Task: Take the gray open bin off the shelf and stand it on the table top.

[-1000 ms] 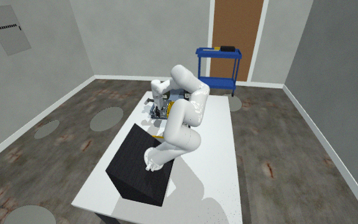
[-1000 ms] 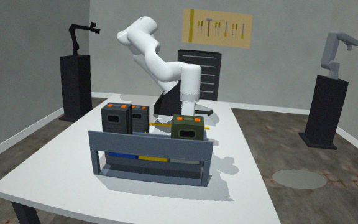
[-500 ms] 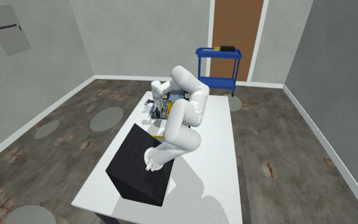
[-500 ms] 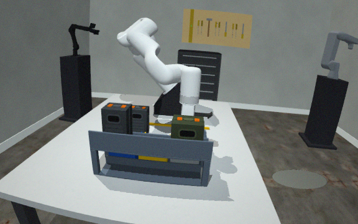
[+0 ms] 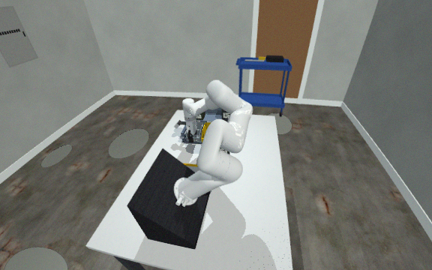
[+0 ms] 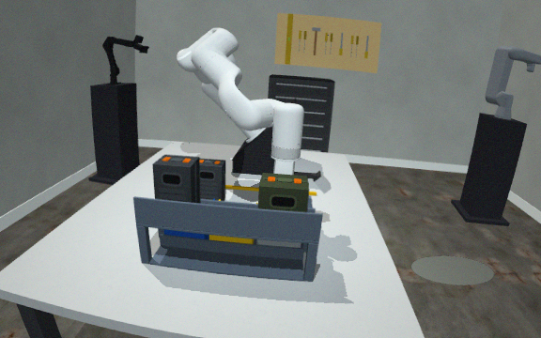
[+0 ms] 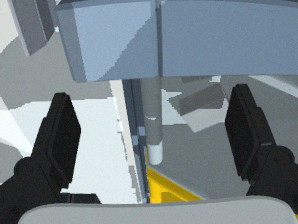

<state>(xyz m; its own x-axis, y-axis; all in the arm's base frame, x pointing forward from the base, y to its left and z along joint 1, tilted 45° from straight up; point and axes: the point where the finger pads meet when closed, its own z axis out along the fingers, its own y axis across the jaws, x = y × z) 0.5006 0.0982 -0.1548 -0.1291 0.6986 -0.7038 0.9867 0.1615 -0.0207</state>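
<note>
So my gripper (image 7: 151, 106) is wide open with nothing in it, both black fingers spread either side of a thin divider wall on the gray open bin (image 7: 200, 129); the bin still sits on the slate shelf (image 6: 227, 220), far right slot, next to the yellow bin (image 7: 169, 189).

My worry: if I close here I'd pinch that wall off-centre, and pulling could tip the bin and spill the loose gray parts (image 7: 200, 99); or I drag the yellow neighbour along, since they look to be touching.

Hard to see: from the exterior view the shelf's back hides the bin almost entirely; the arm (image 5: 223, 131) blocks the top view; the blue bin (image 6: 185, 233) is just a sliver.
</note>
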